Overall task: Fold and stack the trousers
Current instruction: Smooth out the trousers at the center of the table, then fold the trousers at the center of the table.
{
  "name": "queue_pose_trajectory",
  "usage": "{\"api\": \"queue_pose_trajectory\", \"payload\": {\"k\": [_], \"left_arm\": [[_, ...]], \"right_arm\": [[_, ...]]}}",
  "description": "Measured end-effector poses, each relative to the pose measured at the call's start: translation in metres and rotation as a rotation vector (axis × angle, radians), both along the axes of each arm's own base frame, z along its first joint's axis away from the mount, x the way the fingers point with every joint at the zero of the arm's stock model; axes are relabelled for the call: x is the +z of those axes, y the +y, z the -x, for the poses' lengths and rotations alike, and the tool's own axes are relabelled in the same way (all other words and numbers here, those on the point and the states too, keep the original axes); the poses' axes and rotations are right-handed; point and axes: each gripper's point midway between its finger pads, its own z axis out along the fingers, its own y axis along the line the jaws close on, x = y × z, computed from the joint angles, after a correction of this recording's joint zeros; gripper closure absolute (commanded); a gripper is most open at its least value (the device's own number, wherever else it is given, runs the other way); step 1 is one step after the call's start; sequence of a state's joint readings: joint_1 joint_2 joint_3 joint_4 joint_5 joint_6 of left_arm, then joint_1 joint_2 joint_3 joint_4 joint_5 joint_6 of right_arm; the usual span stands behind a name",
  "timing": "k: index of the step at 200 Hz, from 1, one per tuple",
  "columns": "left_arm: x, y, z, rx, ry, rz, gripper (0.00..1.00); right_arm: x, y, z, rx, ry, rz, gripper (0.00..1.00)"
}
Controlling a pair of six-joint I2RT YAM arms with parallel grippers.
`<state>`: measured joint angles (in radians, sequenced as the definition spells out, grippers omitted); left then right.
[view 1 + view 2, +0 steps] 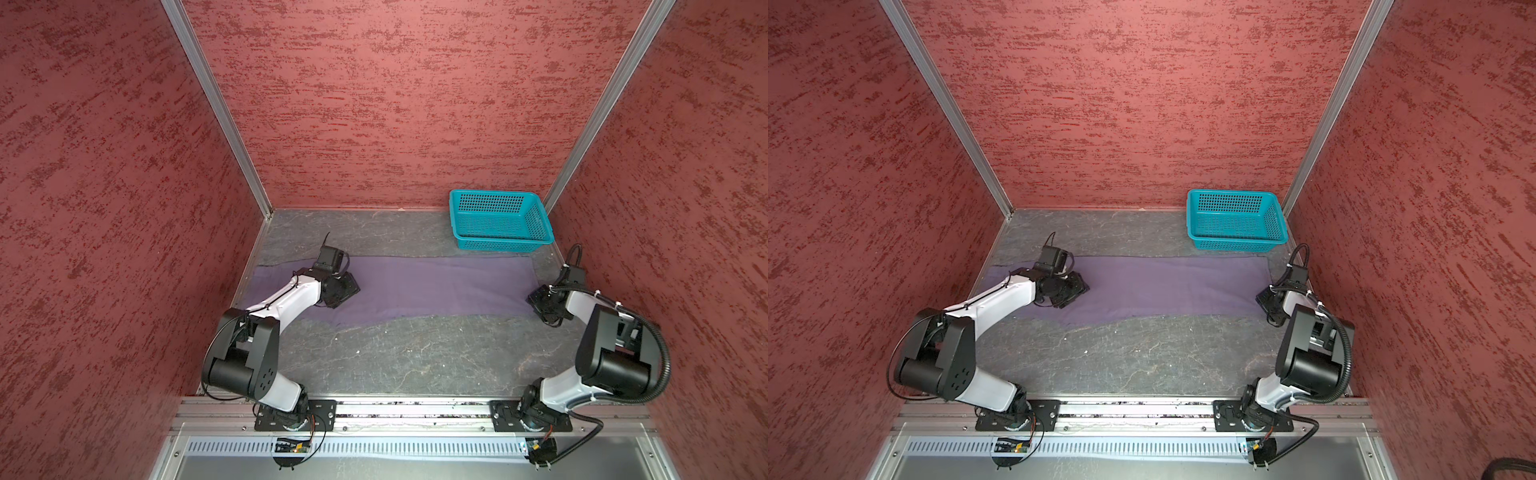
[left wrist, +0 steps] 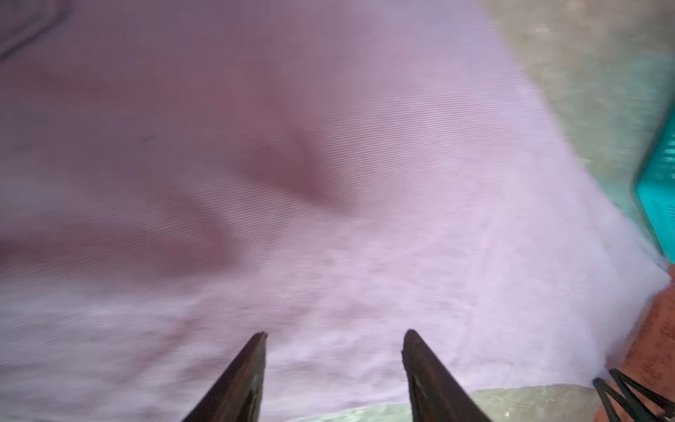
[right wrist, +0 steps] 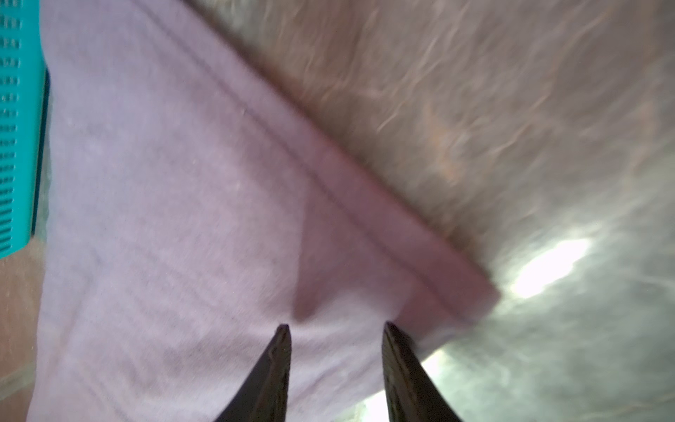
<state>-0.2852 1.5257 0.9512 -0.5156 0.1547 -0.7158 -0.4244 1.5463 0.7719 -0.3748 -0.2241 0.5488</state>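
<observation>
Left claw [image 2: 334, 334] hovers spread and empty over one pair of long dusty-purple cloth trousers [image 1: 436, 286], lying flat from nine to three o'clock, likely ready for an end-to-end fold. Right claw [image 3: 334, 326], also parted and empty, sits at the three o'clock hem. One teal perforated plastic basket [image 1: 494, 194] waits at one o'clock.

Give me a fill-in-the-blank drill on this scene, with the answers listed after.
1. The trousers spread flat on the table are ____ in colour.
2. The basket holds ____.
3. The jaws of the left gripper and of the right gripper both stand ____.
4. The basket stands nearer the ____ arm.

Missing words: purple; nothing; open; right.
</observation>
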Motion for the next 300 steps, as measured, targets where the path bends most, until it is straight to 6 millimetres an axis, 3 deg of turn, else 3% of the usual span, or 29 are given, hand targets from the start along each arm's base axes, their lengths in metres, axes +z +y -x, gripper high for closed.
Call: {"api": "queue_pose_trajectory", "payload": {"k": [24, 38, 58, 89, 112, 133, 163, 193, 226, 267, 300], "left_arm": [[0.030, -0.047, -0.022, -0.124, -0.094, -0.012, 0.48], [0.043, -0.078, -0.032, -0.189, -0.140, -0.010, 0.49], [0.057, -0.117, -0.042, -0.267, -0.195, -0.013, 0.49], [0.086, -0.167, -0.050, -0.363, -0.310, -0.014, 0.45], [0.106, -0.200, -0.050, -0.421, -0.367, 0.020, 0.43], [0.110, -0.230, -0.049, -0.474, -0.388, 0.050, 0.43], [0.081, -0.268, -0.034, -0.560, -0.334, 0.061, 0.43], [0.052, -0.303, -0.018, -0.639, -0.275, 0.073, 0.43], [0.037, -0.333, -0.008, -0.703, -0.241, 0.089, 0.43], [0.017, -0.338, -0.004, -0.701, -0.199, 0.087, 0.43], [-0.002, -0.335, -0.002, -0.681, -0.151, 0.079, 0.44]], "right_arm": [[0.004, -0.001, 0.003, -0.003, 0.005, 0.001, 0.59], [0.017, 0.000, 0.006, -0.001, -0.012, 0.010, 0.60], [0.059, -0.001, 0.009, 0.000, -0.105, 0.068, 0.58], [0.149, -0.004, 0.017, -0.004, -0.323, 0.221, 0.54], [0.174, 0.001, 0.030, 0.008, -0.379, 0.259, 0.54], [0.167, 0.007, 0.037, 0.030, -0.354, 0.247, 0.42], [0.122, 0.015, 0.047, 0.042, -0.247, 0.178, 0.26], [0.075, 0.021, 0.058, 0.038, -0.141, 0.114, 0.24], [0.055, 0.022, 0.062, 0.021, -0.127, 0.099, 0.24], [0.043, 0.015, 0.047, 0.010, -0.134, 0.096, 0.27], [0.017, 0.011, 0.037, -0.003, -0.090, 0.064, 0.27]]}}
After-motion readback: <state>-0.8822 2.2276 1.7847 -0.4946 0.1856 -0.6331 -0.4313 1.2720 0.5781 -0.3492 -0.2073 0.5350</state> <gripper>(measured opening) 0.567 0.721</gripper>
